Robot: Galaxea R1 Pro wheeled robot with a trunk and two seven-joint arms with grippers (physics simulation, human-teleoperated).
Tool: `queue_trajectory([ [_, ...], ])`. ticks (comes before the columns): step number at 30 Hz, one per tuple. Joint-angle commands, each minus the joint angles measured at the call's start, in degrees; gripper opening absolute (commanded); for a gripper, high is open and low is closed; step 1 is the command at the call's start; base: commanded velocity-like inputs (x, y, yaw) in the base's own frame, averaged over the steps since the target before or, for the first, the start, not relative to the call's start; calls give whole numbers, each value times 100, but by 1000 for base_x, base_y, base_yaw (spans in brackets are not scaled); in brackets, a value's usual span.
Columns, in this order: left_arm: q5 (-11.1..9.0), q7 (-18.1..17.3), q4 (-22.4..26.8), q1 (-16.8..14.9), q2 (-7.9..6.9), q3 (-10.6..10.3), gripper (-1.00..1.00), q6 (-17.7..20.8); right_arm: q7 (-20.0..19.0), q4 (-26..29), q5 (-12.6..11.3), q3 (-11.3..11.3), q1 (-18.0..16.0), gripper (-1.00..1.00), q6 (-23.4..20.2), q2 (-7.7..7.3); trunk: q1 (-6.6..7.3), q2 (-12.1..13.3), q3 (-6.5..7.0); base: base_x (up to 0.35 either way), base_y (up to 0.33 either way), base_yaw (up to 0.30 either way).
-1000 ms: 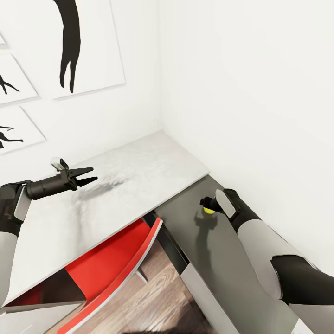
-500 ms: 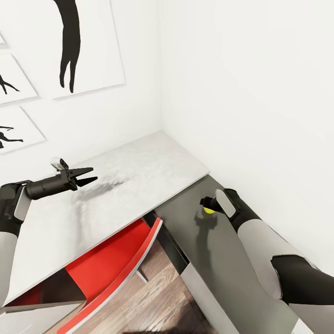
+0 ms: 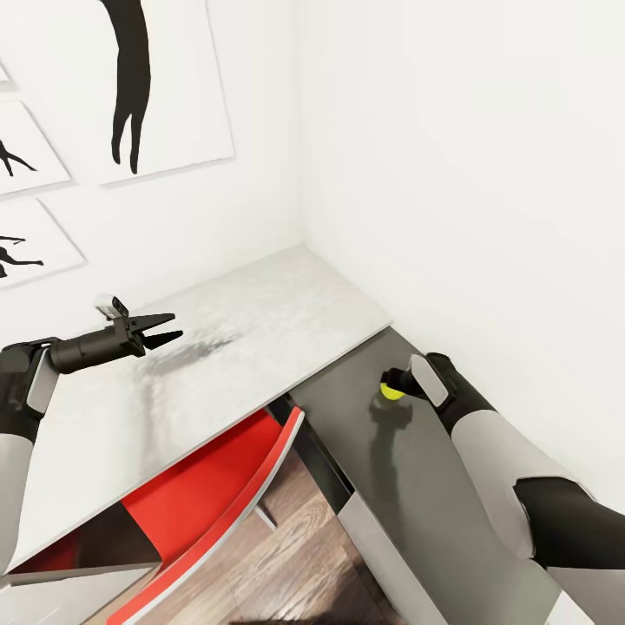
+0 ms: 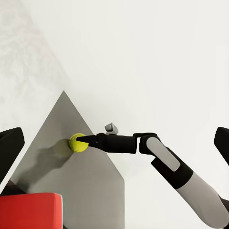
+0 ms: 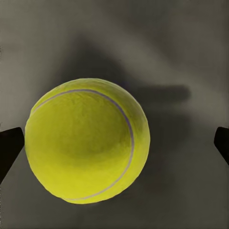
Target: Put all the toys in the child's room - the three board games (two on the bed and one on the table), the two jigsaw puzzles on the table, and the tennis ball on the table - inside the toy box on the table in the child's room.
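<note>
Tennis ball on the table's lower dark wing near its wall edge, right gripper spread wide around it — left gripper parted, hovering over bare pale top.

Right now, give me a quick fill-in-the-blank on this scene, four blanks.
1. The wing of the table under the tennis ball is ___ grey.
2. The right gripper has its jaws ___, one on each side of the ball.
3. The left gripper hovers over the ___ grey top.
4. The chair tucked under the table is ___.

Missing words: dark; open; pale; red
</note>
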State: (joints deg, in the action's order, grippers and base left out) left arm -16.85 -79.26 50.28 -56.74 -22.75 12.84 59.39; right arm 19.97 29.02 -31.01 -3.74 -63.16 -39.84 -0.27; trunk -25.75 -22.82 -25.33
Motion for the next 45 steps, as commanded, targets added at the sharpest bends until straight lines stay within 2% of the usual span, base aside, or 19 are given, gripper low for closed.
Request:
queue_trajectory([
  [1, -11, -11, -1, -4, -1, -1, 100, 56, 51, 7, -54, -27, -4, 100, -15, -4, -3, -10, -9, 0, 0, 0],
  [17, -11, -11, -1, -4, -15, 1, 100, 56, 43, 7, -55, -22, -2, 100, -15, 14, -3, -10, -9, 0, 0, 0],
  [20, -11, -11, -1, -4, -13, 63, 100, 56, 43, 7, -55, -22, -2, 100, -15, 23, -3, -10, -9, 0, 0, 0],
  [21, -11, -11, -1, -4, -13, 86, 100, 56, 43, 7, -55, -22, -1, -100, -15, 24, -3, -10, -9, 0, 0, 0],
  [26, -11, -8, -1, -4, -10, 216, 100, 56, 50, 7, -55, -22, -3, -100, -16, 25, -3, -10, -9, 0, 0, 0],
  [45, -10, -11, -1, -4, -3, 228, 100, 56, 51, 7, -55, -22, 2, -100, -20, 13, -3, -10, -9, 0, 0, 0],
])
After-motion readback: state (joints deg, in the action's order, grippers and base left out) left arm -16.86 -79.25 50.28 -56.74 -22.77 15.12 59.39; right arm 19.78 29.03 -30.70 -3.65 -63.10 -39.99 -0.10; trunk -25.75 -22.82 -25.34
